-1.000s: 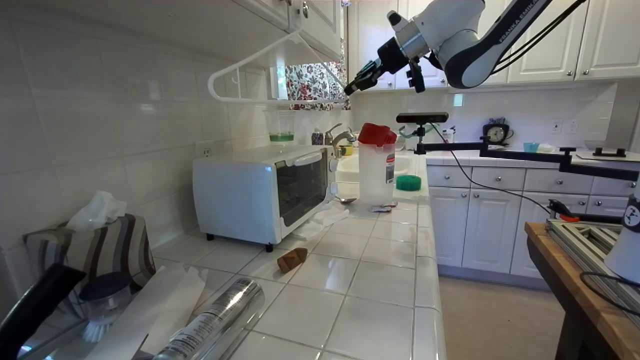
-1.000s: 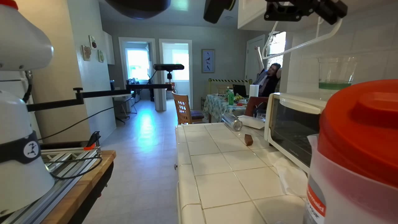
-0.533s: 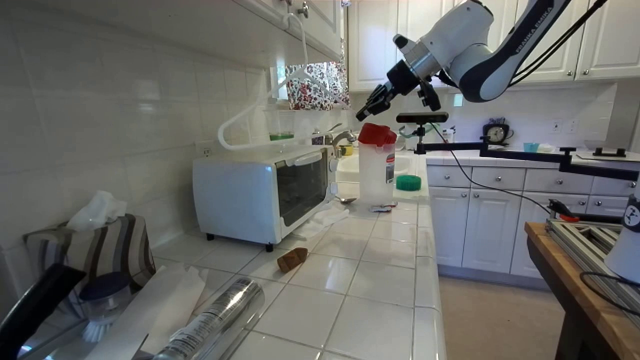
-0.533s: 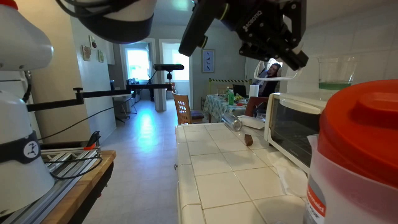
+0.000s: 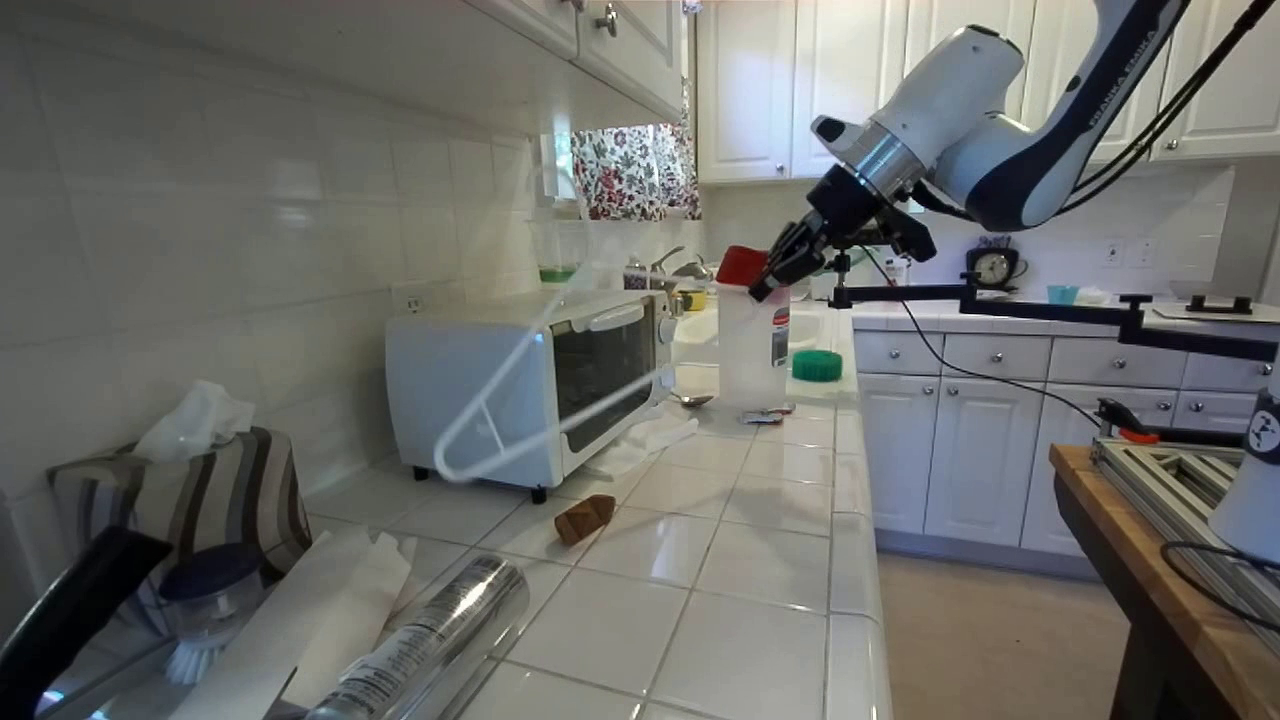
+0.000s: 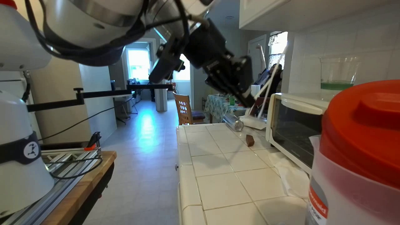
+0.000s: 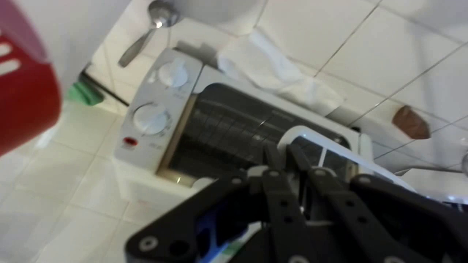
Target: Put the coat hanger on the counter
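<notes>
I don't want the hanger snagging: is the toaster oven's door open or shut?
Shut: in both exterior views the glass door stands upright, flush with the front of the toaster oven, its handle at the top.

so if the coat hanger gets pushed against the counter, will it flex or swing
The coat hanger is probably light, its white bars being thin. It looks fairly stiff, as the bars show no clear sag. With the gripper holding it near one rounded corner, it may pivot if its far end meets the counter.
</notes>
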Motion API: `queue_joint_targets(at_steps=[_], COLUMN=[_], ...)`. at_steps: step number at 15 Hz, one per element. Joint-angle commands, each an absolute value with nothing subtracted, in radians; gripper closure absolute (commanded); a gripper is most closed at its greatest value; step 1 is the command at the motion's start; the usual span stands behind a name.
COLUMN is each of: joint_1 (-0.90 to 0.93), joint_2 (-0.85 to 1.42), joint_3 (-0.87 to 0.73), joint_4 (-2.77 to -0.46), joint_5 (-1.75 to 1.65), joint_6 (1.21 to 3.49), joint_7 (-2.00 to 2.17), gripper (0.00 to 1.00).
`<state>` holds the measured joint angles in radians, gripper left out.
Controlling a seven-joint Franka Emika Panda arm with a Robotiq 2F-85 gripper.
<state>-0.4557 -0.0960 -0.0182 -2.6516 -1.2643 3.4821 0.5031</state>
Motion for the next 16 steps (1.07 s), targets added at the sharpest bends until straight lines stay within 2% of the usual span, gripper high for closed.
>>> queue_joint_targets(at_steps=[1, 13, 14, 15, 16], joint_1=[-0.447, -0.484, -0.482, -0.481, -0.479], joint_2=[-0.043, -0.021, -0.036, -0.041, -0.046], joint_3=[-0.05, -0.087, -0.085, -0.084, -0.082], joint_4=[-2.663, -2.582, -2.578, -2.571, -2.566], joint_5=[-1.428, -1.746, -1.742, -1.734, -1.734], joint_6=[3.521, 3.497, 3.481, 3.488, 3.485], joint_7=[0.682, 1.032, 1.04, 1.049, 1.064], gripper=[0.97, 0.97, 0.65, 0.64, 0.59])
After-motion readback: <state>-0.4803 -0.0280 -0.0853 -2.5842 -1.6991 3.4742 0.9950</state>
